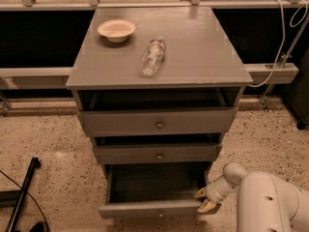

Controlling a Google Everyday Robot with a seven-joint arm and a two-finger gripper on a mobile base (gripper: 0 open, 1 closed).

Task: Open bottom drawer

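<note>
Three drawers (157, 122); one bowl (116, 30); one bottle (152, 57); gripper (203, 200) beside bottom drawer (149, 208)

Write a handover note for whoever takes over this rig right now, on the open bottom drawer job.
Gripper: low on the right, at the right end of the bottom drawer's front. Whether it grips the front is not clear.
Bottom drawer: pulled well out, its inside showing, sticking out farther than the middle drawer and top drawer.
On the cabinet top: a bowl and a plastic bottle lying on its side, both away from the work.
Done: the drawer looks open.
Left: probably only to back the arm away without nudging the drawer shut.
</note>
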